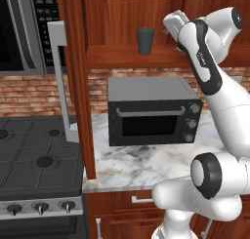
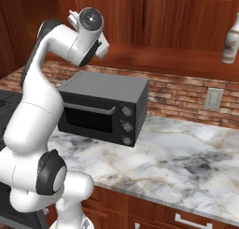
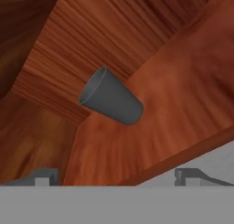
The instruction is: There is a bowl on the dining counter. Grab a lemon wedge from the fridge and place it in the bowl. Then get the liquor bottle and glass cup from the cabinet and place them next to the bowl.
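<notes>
The glass cup (image 1: pixel 145 41) stood upright on the cabinet (image 1: pixel 122 18) shelf, upper centre of the left base view. In the hand view it lay ahead of the wide-spread, empty fingers (image 3: pixel 43 176), apparently well apart. The liquor bottle (image 2: pixel 231 40) stood upper right in the right base view.

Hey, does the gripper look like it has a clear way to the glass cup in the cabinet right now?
Probably yes. The cabinet door is swung open, the gripper is open and aimed at the cup, and bare shelf lies between them.
</notes>
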{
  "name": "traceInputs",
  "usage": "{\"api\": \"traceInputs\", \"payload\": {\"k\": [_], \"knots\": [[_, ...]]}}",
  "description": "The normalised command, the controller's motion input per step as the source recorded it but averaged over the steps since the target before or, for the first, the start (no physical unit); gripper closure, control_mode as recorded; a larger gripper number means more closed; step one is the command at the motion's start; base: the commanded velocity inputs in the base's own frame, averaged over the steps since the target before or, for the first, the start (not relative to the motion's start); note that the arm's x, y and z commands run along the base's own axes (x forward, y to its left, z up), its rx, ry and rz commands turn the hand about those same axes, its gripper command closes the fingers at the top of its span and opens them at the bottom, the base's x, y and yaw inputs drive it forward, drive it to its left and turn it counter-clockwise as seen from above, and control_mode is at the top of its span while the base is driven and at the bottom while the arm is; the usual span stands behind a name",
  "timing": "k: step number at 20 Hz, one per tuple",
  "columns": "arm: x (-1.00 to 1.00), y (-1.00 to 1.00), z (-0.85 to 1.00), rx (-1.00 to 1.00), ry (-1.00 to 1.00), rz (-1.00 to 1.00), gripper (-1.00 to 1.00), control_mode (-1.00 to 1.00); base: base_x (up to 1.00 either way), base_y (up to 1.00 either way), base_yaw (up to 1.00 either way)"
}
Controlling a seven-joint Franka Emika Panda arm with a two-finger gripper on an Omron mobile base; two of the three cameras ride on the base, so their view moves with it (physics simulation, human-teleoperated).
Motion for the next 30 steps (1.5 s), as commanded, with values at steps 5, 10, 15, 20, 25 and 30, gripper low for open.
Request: {"api": "traceInputs", "payload": {"k": [5, 10, 15, 20, 25, 30], "knots": [[0.40, 0.05, 0.00, 0.02, 0.00, 0.00, -1.00, -1.00, 0.00, 0.00, 0.00], [0.36, 0.00, 0.00, 0.02, 0.00, 0.00, -1.00, -1.00, 0.00, 0.00, 0.00], [0.41, 0.00, 0.00, 0.02, 0.00, 0.00, -1.00, -1.00, 0.00, 0.00, 0.00], [0.35, 0.00, 0.00, 0.02, 0.00, 0.00, -1.00, -1.00, 0.00, 0.00, 0.00], [0.28, 0.00, 0.00, 0.02, 0.00, 0.01, -1.00, -1.00, 0.00, 0.00, 0.00], [0.26, 0.01, 0.00, 0.02, 0.00, 0.02, -1.00, -1.00, 0.00, 0.00, 0.00]]}}
